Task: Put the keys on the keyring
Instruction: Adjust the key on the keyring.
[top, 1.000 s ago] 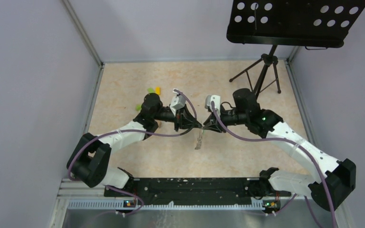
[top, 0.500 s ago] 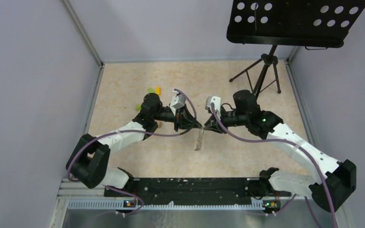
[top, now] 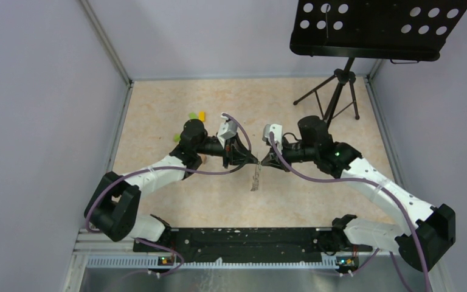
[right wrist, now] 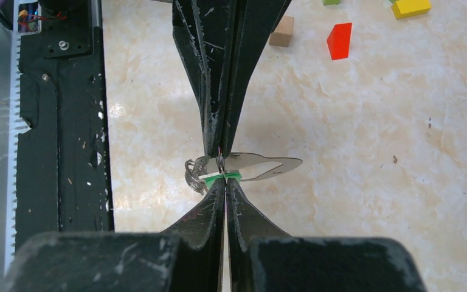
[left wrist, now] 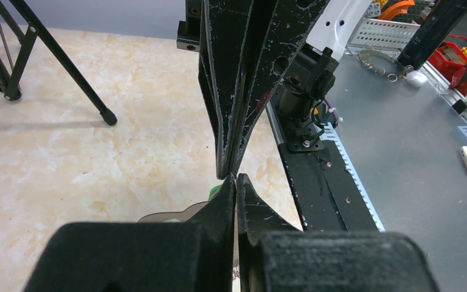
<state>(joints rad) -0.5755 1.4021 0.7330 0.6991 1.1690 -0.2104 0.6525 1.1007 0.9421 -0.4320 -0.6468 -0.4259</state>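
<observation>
My left gripper (top: 256,162) and right gripper (top: 263,163) meet tip to tip above the middle of the floor. Both are shut. A silver key (right wrist: 261,165) with a green tag (right wrist: 222,176) lies crosswise between the tips. In the right wrist view, my right gripper (right wrist: 225,179) pinches the tag end, and the left fingertips (right wrist: 219,152) close on the key's head from the other side. A small silvery wire coil (right wrist: 191,176) hangs beside the tag. From above, the key (top: 255,179) dangles below the tips. The left wrist view shows my left gripper (left wrist: 236,177), a bit of green (left wrist: 217,191) and the key's outline. Some metal rings lie on the grey surface at its top right.
A black music stand on a tripod (top: 335,97) stands at the back right, with two legs (left wrist: 61,61) in the left wrist view. Small coloured blocks (top: 196,115) lie behind the left arm; red (right wrist: 339,41), yellow (right wrist: 410,7) and wooden (right wrist: 281,31) ones show. A black rail (top: 237,238) runs along the near edge.
My right gripper has shut on the key's green-tag end after standing slightly open. The left gripper has stayed shut and in place, and the key hangs much as before.
</observation>
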